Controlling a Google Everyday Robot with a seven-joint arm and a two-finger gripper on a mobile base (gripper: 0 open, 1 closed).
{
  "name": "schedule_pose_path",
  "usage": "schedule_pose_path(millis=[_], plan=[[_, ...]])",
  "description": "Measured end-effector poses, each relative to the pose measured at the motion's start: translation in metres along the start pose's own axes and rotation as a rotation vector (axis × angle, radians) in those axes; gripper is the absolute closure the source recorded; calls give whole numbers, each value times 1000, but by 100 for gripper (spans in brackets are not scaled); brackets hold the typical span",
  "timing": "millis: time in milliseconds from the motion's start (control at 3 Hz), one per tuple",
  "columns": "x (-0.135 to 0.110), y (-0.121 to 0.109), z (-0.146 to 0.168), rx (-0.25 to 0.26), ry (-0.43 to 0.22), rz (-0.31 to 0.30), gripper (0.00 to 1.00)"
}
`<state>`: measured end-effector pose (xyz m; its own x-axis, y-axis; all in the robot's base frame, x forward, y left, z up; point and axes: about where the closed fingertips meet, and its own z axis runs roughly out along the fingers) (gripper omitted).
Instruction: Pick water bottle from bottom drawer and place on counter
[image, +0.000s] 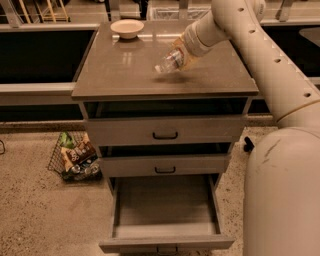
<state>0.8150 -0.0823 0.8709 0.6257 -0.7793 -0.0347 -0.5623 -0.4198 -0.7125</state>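
The water bottle (169, 60) is clear plastic and lies tilted, cap end to the lower left, just over the counter (125, 70). My gripper (181, 52) reaches in from the upper right and is shut on the bottle's base end. The bottom drawer (165, 207) is pulled open and its grey floor is bare. The two upper drawers (165, 131) are shut or nearly shut.
A cream bowl (127, 28) stands at the counter's back left. A wire basket of snack packets (76, 157) sits on the speckled floor left of the cabinet. My arm's large white body (282, 190) fills the right side of the view.
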Motion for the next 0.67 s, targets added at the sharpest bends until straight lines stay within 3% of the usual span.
schedule_pose_path(millis=[333,667], plan=[[2,-7,-7,13,34,116,100],[5,-10,-20,23,77,269,100]])
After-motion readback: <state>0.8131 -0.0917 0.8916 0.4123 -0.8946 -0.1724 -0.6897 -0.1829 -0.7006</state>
